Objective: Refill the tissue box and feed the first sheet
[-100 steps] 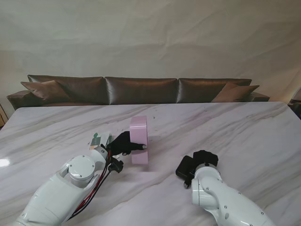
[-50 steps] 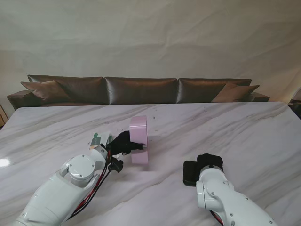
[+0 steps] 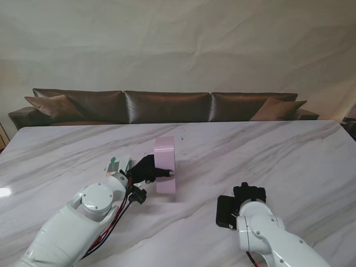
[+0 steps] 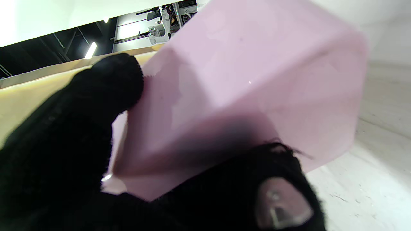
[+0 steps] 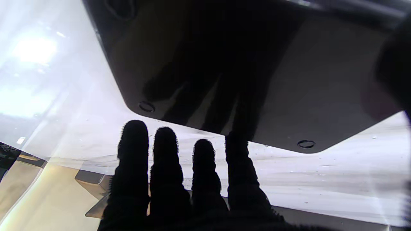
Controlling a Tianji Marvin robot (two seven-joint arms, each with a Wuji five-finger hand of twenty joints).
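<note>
Tissue box (image 3: 165, 172), pink, is held on edge above the table, near the middle of our marble worktop (image 3: 278, 150).
We grasp the box in our left robot hand (image 3: 146, 169), thumb (image 4: 106, 83) on one face and a finger (image 4: 276, 192) under its edge. Our right robot hand (image 3: 248, 194) lies flat, fingers (image 5: 165, 154) outstretched, one touching a black flat plate (image 3: 225, 211).

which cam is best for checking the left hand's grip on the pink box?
Left wrist view: the pink box fills the frame, with the left hand and its fingers wrapped on it. Stand view shows the box held on edge above the table, contact small. Right wrist view doesn't show it.
</note>
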